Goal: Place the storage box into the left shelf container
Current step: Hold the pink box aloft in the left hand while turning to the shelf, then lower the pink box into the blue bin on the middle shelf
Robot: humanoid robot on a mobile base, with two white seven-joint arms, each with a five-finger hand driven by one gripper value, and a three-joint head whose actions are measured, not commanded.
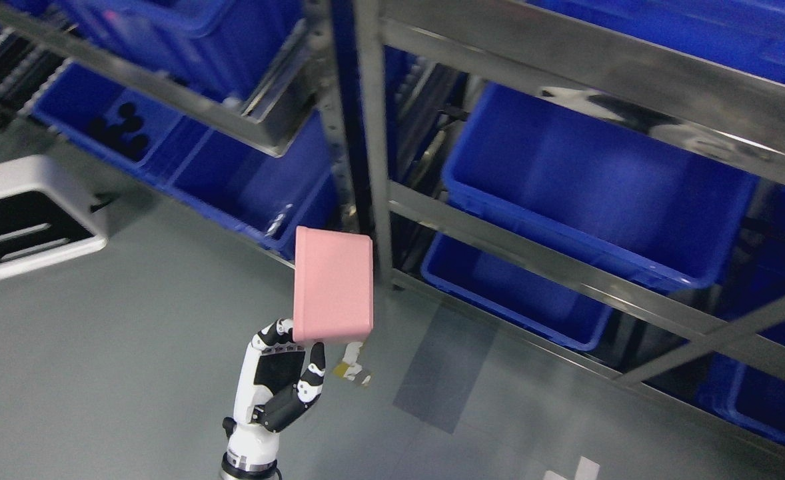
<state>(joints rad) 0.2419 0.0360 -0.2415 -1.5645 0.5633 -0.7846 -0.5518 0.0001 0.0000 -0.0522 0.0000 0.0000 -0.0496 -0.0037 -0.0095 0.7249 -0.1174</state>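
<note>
Holding pink box (333, 285) upright, left hand (279, 380) clamped on its lower edge. Box not yet in left shelf's blue bin (232, 173); transfer and release remain.

One tilted head view is given, aimed steeply down from above at the grey floor (99, 360), with the steel shelf rack (379, 200) seen nearby toward two o'clock.

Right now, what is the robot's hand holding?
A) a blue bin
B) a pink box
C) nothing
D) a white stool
B: the left hand has its fingers closed on the bottom edge of the pink box, holding it up in front of the shelves.
</note>
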